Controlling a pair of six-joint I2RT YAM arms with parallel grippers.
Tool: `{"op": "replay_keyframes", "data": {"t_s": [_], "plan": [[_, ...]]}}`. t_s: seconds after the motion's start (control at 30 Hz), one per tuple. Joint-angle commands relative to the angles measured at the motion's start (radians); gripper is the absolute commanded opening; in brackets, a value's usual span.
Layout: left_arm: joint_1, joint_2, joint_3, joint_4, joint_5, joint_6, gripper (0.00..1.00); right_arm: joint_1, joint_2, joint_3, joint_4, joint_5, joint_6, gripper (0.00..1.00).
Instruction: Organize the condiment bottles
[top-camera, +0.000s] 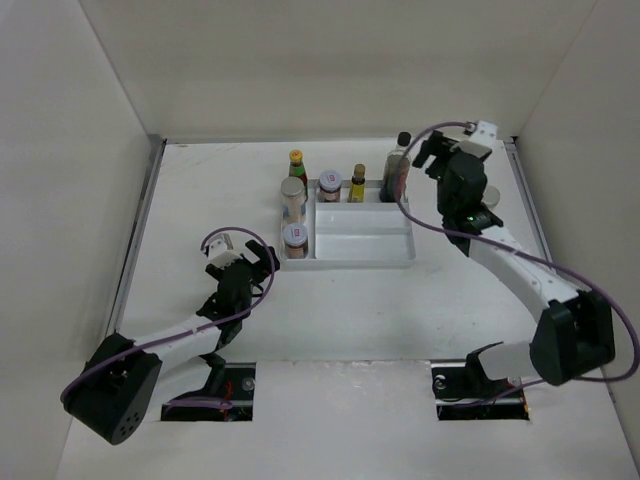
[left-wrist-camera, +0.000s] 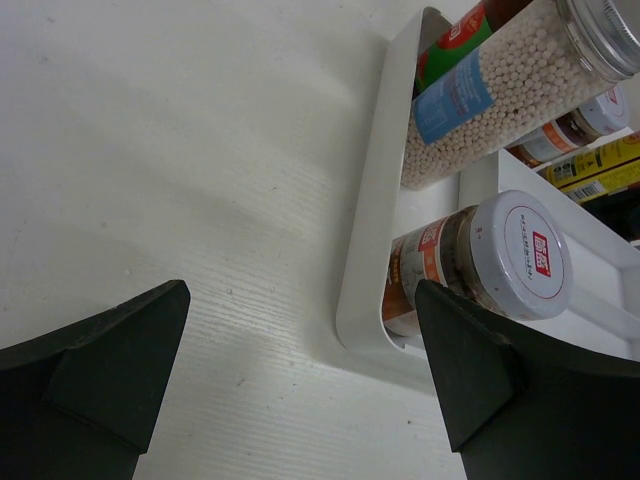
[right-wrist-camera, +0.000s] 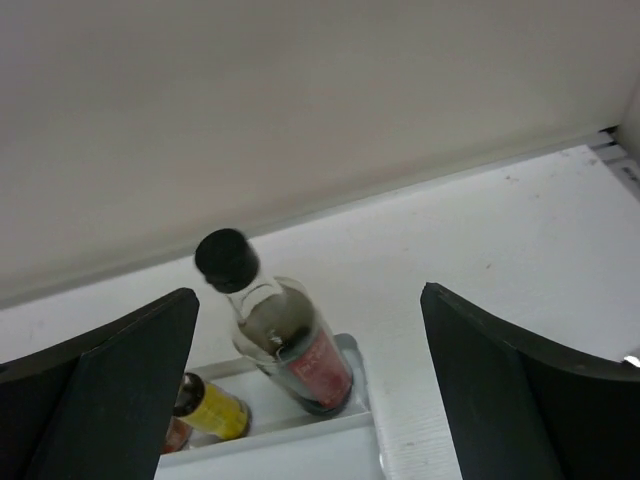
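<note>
Just beyond the wide-spread right gripper (top-camera: 432, 152), the dark bottle (right-wrist-camera: 285, 345) stands free in the tray (top-camera: 365, 240) with 5 other bottles (top-camera: 357, 183) and jars; left gripper (top-camera: 250, 262), spread and empty, has a jar (left-wrist-camera: 520, 255) beside 1 finger; sorting looks nearly finished.

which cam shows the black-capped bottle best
Right wrist: the black-capped bottle sits close and centred, nearly whole. The top view shows it small, a cable crossing it. The left wrist view misses it.

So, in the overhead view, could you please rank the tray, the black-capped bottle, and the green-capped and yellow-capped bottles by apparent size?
1. white tray
2. black-capped bottle
3. yellow-capped bottle and green-capped bottle: alike; the yellow-capped one is partly hidden, so unranked.
</note>
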Motion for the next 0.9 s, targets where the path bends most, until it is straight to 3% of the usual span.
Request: {"op": "replay_keyframes", "data": {"t_s": [0.0,0.03,0.07,0.1,0.17,0.2,0.27,0.33,0.5,0.73,0.87], "plan": [[-0.004,0.000,0.037,0.035,0.007,-0.008,1.00,-0.093,-0.092,-0.121,0.029,0.038,0.076,0.81],[-0.006,-0.003,0.037,0.035,0.007,-0.008,1.00,-0.121,-0.116,-0.155,0.019,0.044,0.097,0.56],[-0.006,-0.004,0.037,0.033,0.004,-0.008,1.00,-0.151,-0.139,-0.182,0.002,0.055,0.114,0.43],[-0.004,-0.004,0.037,0.033,0.002,-0.008,1.00,-0.181,-0.152,-0.199,-0.018,0.068,0.122,0.38],[0.004,-0.009,0.032,0.033,0.008,-0.008,1.00,-0.228,-0.156,-0.205,-0.070,0.111,0.122,0.42],[0.004,-0.019,0.029,0.033,0.008,-0.008,1.00,-0.244,-0.155,-0.204,-0.089,0.128,0.119,0.50],[0.002,-0.026,0.028,0.033,0.002,-0.008,1.00,-0.286,-0.129,-0.184,-0.133,0.141,0.100,0.87],[0.002,-0.006,0.034,0.033,0.005,-0.008,1.00,-0.317,-0.092,-0.149,-0.182,0.130,0.096,1.00],[-0.006,-0.004,0.034,0.035,-0.001,-0.008,1.00,-0.343,0.018,-0.071,-0.262,0.039,0.080,1.00],[-0.009,0.019,0.040,0.042,0.005,-0.008,1.00,-0.368,0.121,-0.034,-0.252,-0.011,0.088,0.99],[-0.009,0.020,0.045,0.033,0.008,-0.008,1.00,-0.377,0.158,-0.018,-0.250,-0.013,0.096,0.81]]}}
